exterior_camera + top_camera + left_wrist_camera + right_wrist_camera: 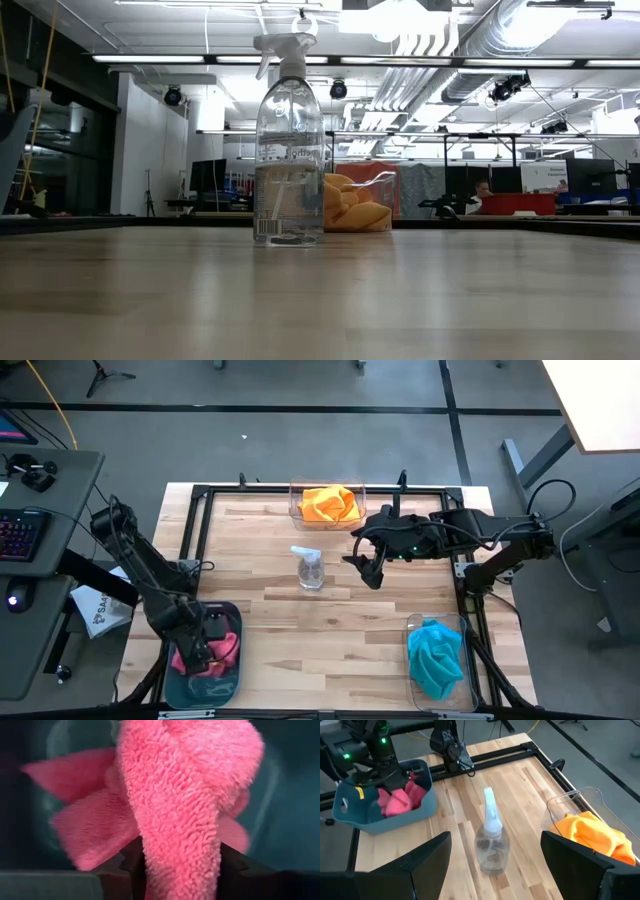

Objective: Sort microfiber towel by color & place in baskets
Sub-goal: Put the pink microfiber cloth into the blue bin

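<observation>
My left gripper [205, 642] reaches down into the opaque teal basket [232, 682] at the table's near left corner and is shut on the pink towel [180, 795]; both also show in the right wrist view, with the pink towel [397, 802] inside the teal basket [350, 810]. My right gripper [373, 570] hovers open above the table's middle, right of the clear spray bottle [310, 568], touching nothing. The orange towel [328, 503] lies in a clear basket [295, 510] at the far edge. The teal towel [437, 658] lies in a clear basket [412, 625] at the near right. My left gripper pinches a bunched fold of the pink towel [182, 865] between its two fingers [131, 862], coming from above and pointing down into the teal basket. How many layers cannot be told. The towel's other lobes [90, 827] spread beyond the fingers over the basket's floor.
The spray bottle [288, 150] stands upright mid-table, straight ahead of my right gripper [495, 836]. A black metal frame [200, 495] rims the table. Bare wood lies between the bottle and the near edge. A desk with a keyboard [20, 535] stands left of the table.
</observation>
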Controlling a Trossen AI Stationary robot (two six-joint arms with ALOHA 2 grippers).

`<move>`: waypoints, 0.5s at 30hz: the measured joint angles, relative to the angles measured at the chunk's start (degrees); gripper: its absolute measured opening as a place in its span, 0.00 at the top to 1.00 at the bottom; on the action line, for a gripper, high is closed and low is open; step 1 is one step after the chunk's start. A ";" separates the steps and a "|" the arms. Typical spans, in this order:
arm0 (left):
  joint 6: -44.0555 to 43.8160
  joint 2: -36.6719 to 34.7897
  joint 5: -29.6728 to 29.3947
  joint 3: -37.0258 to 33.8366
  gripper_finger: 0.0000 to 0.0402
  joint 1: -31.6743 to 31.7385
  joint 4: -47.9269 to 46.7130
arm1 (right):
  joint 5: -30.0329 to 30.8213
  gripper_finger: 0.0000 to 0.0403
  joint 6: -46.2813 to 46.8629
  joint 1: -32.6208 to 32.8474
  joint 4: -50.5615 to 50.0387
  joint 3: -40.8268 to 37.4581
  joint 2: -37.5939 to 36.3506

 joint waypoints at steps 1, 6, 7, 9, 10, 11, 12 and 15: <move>-0.09 -0.01 1.11 0.27 0.63 0.62 0.30 | 0.01 0.24 -0.03 0.00 -0.09 0.00 0.00; 4.36 -1.45 4.38 3.54 0.57 3.90 -0.30 | 0.00 0.24 -0.74 0.00 -0.73 0.00 0.00; 5.89 -1.83 5.05 4.24 0.56 4.50 -0.36 | 0.00 0.24 -1.24 0.00 -0.73 0.00 0.00; 8.44 -2.80 5.75 5.96 0.53 5.51 -0.69 | -0.02 0.24 -1.94 0.00 -0.73 0.00 0.00; 9.55 -3.25 5.97 6.79 0.53 5.92 -1.16 | -0.03 0.24 -2.17 0.00 -0.73 0.00 0.00; 10.71 -3.67 6.23 7.64 0.52 6.32 -2.02 | -0.03 0.24 -2.37 0.00 -0.76 0.00 0.00; 11.88 -4.18 6.53 8.53 0.52 6.79 -3.19 | -0.03 0.24 -2.59 0.00 -0.80 0.00 0.00; 14.99 -5.58 6.09 11.30 0.51 8.71 -6.69 | -0.03 0.24 -2.61 0.00 -0.88 0.00 0.00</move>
